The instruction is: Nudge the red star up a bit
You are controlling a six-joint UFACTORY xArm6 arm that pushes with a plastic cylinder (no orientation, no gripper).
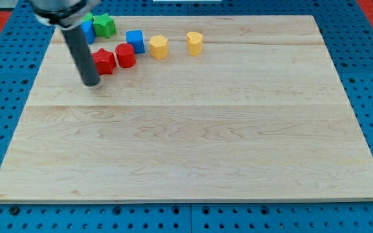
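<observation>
My tip (92, 83): the tool here is just a plain dark rod, so there's nothing on it to open, close or hold with. The end sits on the table (193, 142) just below and a touch to the view's left of the red star; can't tell if it's actually touching, looks like it's right beside it.

Red star (103, 61): near the view's top left of the table, sitting flat, with the rod partly covering its left edge.

Red neighbour: a rounder red block (125, 55) right against the star on the view's right, looks like they touch.

Further out: blue block (135, 41) just above that, then two yellow blocks (158, 46) and (194, 43) trailing off to the view's right. Green block (103, 25) up near the top edge, with another blue block (88, 32) beside it, half hidden behind the rod.

How it'll handle: my guess is small, light, rigid, slides easily on smooth wood. Star points mean an off-centre push will probably spin it rather than move it straight.

Where to push: no gripping possible, so I'd contact the star's lower side, centred, maybe in the notch between two points.

What could go wrong: dragging the red neighbour along, or shoving the star into the green and blue ones above.
</observation>
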